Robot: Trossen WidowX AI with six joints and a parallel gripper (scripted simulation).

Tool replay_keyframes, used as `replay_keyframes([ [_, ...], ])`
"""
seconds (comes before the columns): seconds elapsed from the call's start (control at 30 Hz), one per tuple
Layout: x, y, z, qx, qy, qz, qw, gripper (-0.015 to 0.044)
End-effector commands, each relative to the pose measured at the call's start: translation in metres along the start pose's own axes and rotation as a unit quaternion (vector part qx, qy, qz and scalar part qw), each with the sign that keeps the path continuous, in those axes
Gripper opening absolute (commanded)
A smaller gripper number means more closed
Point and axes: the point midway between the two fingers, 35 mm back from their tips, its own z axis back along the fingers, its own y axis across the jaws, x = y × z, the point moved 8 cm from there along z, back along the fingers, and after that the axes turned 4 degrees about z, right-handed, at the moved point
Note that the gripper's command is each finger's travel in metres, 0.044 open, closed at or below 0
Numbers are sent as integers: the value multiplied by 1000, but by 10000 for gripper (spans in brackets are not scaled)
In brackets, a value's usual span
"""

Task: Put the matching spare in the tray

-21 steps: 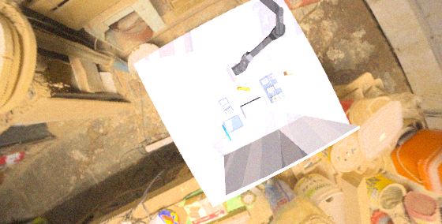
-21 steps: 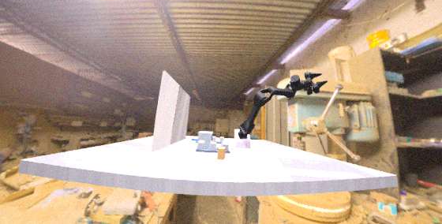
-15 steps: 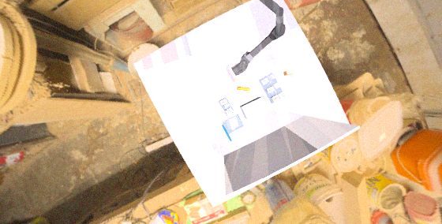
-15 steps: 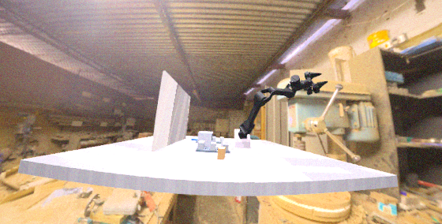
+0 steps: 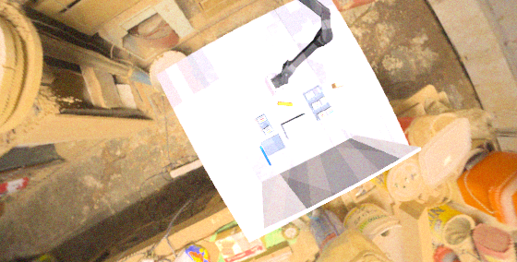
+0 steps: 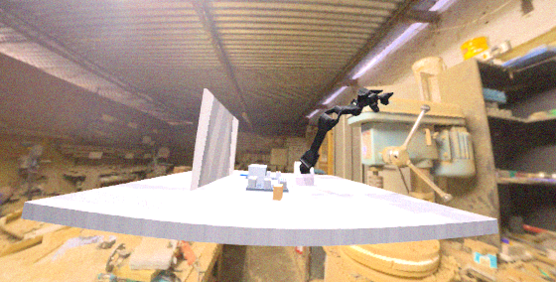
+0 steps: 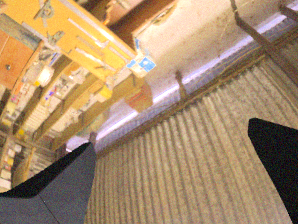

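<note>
My gripper point(image 6: 387, 95) point(image 7: 173, 139) is open and empty, raised high and turned away from the parts; the wrist view shows its two dark fingers, a wall and a corrugated roof. It is at the top edge in the top view. A blue-grey plate point(image 5: 307, 100) point(image 6: 267, 190) holds several pale blocks. Two small pale units with marked faces, one point(image 5: 261, 119) above the other point(image 5: 267, 130), stand left of it. A blue-grey square point(image 5: 273, 145), possibly the tray, lies below them. No code is readable, and I cannot tell which unit is the mounted one.
A yellow piece point(image 5: 284, 103) and a black L-shaped bar point(image 5: 293, 119) lie between the two groups. A blue strip point(image 5: 265, 155) lies beside the square. An orange-brown block point(image 5: 336, 86) point(image 6: 277, 192) stands beyond the plate. A tall grey panel point(image 5: 342, 169) point(image 6: 214, 142) stands along one side of the table.
</note>
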Motion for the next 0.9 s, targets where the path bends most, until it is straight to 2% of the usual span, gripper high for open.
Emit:
replay_keyframes([
  [0.0, -10, -51, 11, -91, 0, 67, 994, 440],
  [0.2, -24, -123, 41, -226, 20, 181, 957, 440],
  [0.43, -38, -196, 94, -367, 81, 321, 869, 440],
  [0.6, -55, -226, 134, -419, 104, 337, 837, 440],
  [0.87, -67, -259, 181, -490, 174, 403, 753, 440],
])
